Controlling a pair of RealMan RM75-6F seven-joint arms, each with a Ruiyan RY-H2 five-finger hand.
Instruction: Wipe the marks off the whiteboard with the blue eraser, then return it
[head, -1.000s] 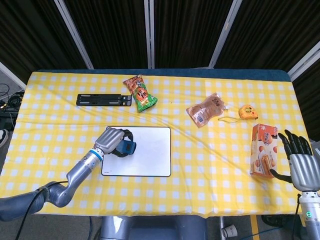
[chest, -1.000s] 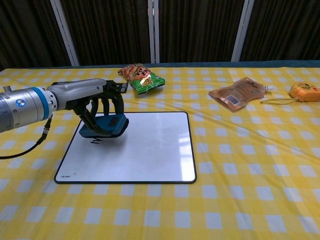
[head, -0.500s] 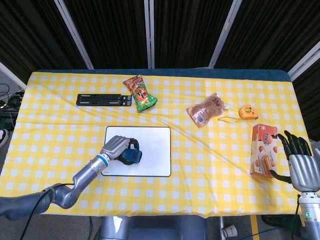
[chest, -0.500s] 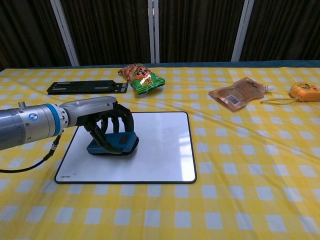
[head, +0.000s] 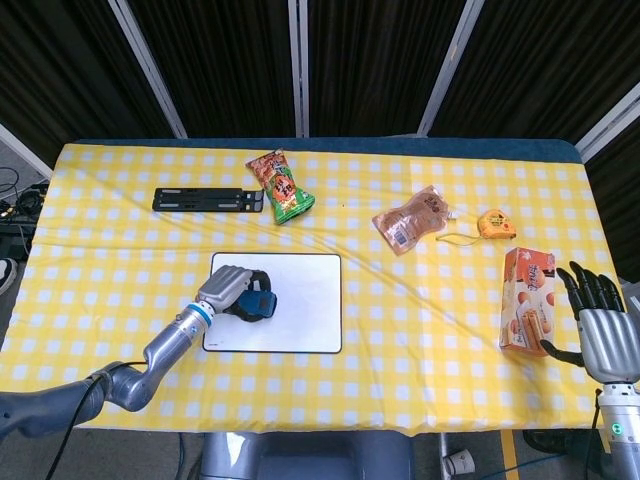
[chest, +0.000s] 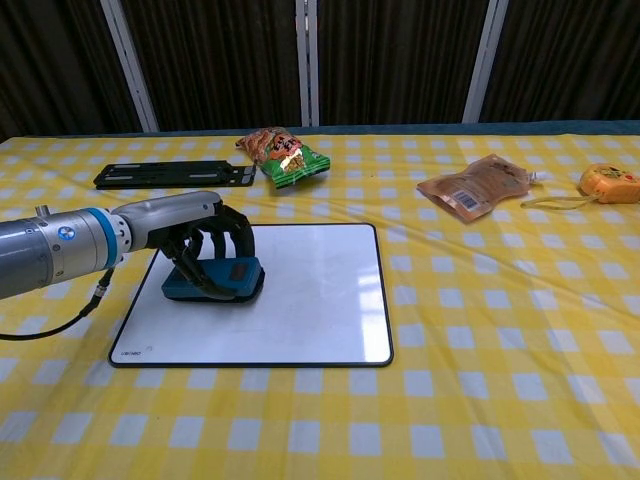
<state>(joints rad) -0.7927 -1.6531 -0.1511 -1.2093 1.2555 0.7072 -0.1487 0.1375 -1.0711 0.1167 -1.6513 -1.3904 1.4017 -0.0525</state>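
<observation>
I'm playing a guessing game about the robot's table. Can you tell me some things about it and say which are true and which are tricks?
1. The left hand holds the blue eraser on the whiteboard. True.
2. The right hand holds the orange box. False: it is open, just beside the box, and holds nothing.
3. A green and orange snack bag lies beyond the whiteboard. True.
4. The yellow tape measure sits on the whiteboard. False: it lies on the checked cloth, far to the right of the whiteboard.
5. The tablecloth is red and white. False: it is yellow and white.
</observation>
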